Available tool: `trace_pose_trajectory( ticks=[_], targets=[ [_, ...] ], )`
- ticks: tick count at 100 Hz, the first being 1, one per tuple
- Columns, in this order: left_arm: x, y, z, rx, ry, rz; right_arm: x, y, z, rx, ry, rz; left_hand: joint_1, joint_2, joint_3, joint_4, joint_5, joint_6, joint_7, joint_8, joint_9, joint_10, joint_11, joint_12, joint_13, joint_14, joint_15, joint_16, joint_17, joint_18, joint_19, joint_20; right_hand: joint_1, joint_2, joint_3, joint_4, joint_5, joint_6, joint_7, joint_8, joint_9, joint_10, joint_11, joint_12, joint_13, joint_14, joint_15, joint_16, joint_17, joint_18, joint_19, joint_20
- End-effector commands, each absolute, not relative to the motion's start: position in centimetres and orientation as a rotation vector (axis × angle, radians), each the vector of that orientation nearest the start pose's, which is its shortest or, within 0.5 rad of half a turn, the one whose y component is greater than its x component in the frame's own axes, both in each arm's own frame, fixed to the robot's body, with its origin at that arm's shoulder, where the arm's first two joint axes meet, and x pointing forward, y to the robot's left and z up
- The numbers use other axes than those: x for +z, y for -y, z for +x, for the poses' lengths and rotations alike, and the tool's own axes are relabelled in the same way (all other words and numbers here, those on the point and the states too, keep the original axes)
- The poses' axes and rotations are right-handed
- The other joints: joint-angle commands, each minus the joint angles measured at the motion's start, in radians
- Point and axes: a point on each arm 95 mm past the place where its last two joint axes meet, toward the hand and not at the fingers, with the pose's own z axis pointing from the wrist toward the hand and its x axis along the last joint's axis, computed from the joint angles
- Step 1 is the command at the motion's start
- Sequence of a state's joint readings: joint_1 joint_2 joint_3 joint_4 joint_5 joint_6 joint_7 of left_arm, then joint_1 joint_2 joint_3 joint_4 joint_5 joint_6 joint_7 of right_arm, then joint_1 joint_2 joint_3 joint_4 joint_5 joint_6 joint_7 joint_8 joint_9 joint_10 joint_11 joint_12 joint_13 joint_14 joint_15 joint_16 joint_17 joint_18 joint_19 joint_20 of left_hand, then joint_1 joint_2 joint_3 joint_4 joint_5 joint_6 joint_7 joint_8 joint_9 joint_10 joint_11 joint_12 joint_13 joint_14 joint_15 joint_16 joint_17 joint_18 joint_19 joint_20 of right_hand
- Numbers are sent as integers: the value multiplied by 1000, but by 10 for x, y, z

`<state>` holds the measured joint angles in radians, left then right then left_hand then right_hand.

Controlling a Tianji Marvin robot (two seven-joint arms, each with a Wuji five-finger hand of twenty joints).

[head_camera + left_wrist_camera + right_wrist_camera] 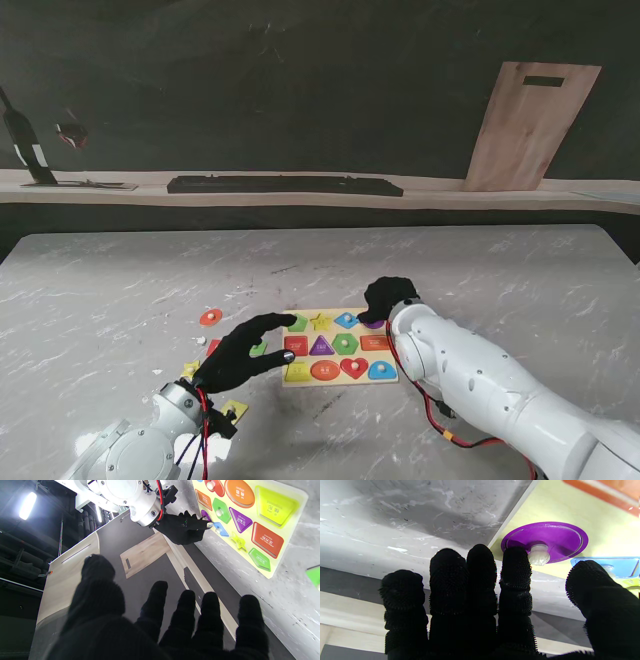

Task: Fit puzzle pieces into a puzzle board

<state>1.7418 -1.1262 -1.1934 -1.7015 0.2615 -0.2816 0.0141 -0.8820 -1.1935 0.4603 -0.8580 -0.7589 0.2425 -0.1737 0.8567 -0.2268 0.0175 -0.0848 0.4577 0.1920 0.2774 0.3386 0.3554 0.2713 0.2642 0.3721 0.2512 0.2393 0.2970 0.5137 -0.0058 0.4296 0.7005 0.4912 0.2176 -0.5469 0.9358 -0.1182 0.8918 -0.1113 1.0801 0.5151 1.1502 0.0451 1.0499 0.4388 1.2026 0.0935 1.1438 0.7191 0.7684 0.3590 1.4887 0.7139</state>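
On the left of the surface (120,290), loose pieces lie off the board: an orange round piece (210,317) nearest the far side, and green (259,349) and yellow (235,408) pieces partly hidden by the left hand (243,352). That hand hovers with its fingers (185,610) spread and released, holding nothing, the forefinger reaching toward the puzzle board's (291,381) left edge.

The puzzle board sits near the middle of the surface, its long axis running left to right, the long edges roughly parallel to the near edge of the surface. Most recesses look empty.

At the board's far right corner the right hand (388,297) is over the purple round piece (545,540). One fingertip (516,557) touches the white knob (538,557) and the thumb stands apart, so the hand is not clasped on it. Whether the piece is fully seated I cannot tell; it looks flat in its recess.

To do this step well, I judge the hand should press straight down on the knob, then lift away vertically so the piece is not dragged out. Being round, it needs no turning, only centring.
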Motion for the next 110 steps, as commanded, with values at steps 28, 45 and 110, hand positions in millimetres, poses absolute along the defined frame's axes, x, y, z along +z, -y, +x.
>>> trace_pose_trajectory(
  ticks=[28, 45, 110],
  targets=[
    [-335, 48, 334, -2259, -1163, -1809, -385, -21, 509, 1070, -1633, 1097, -7, 21, -36, 35, 22, -30, -10, -23, 0, -13, -3, -10, -10, -22, -7, 6, -8, -82, -5, 17, -72, 55, -64, 27, 34, 35, -59, 3, -22, 70, 15, -3, -26, 40, 29, -8, -26, 68, 61, 15],
    [-335, 48, 333, -2263, -1163, -1809, -373, -6, 499, 1081, -1622, 1050, -6, 24, -36, 35, 24, -31, -11, -23, 1, -13, -3, -10, -11, -23, -7, 6, -8, -82, -6, 17, -73, 63, -83, 29, 8, 31, -75, 3, -47, 68, 7, -3, -53, 45, 21, -11, -55, 60, 53, 14],
    [-337, 53, 334, -2265, -1189, -1829, -339, 112, 422, 1037, -1737, 845, -6, 24, -37, 35, 28, -31, -9, -21, 2, -14, -3, -11, -9, -22, -7, 6, -7, -83, -6, 17, 60, -108, 143, 27, -312, -88, -162, -14, -357, -57, -56, 27, -329, -72, -141, -12, -284, -80, -144, -26]
  ],
)
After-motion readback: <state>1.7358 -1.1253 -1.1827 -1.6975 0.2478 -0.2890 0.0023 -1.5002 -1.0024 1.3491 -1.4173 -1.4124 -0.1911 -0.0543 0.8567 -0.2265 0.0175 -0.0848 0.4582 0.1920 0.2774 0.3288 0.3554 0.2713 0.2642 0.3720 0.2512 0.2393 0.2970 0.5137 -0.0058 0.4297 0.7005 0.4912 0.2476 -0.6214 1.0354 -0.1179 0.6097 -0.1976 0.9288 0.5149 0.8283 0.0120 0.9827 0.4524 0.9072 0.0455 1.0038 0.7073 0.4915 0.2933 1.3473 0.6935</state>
